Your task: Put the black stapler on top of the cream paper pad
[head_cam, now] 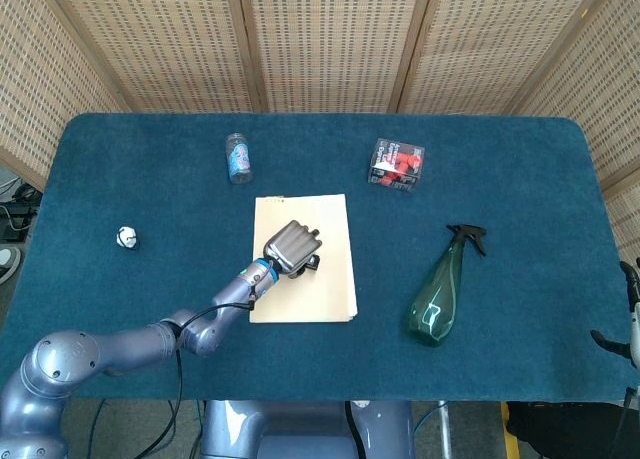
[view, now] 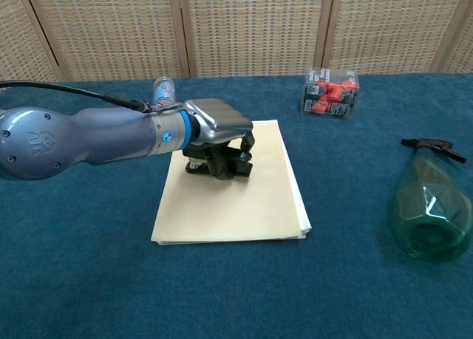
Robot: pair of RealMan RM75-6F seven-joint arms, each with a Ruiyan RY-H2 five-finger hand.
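Observation:
The cream paper pad lies flat in the middle of the blue table. My left hand is over the pad's middle and grips the black stapler from above. The stapler sits low on the pad under the curled fingers and looks to be touching the paper. Most of the stapler is hidden by the hand. Only the edge of my right hand shows at the far right of the head view, too little to tell its state.
A green spray bottle lies right of the pad. A clear box of red items stands behind it. A small bottle lies behind the pad, and a small white object sits far left.

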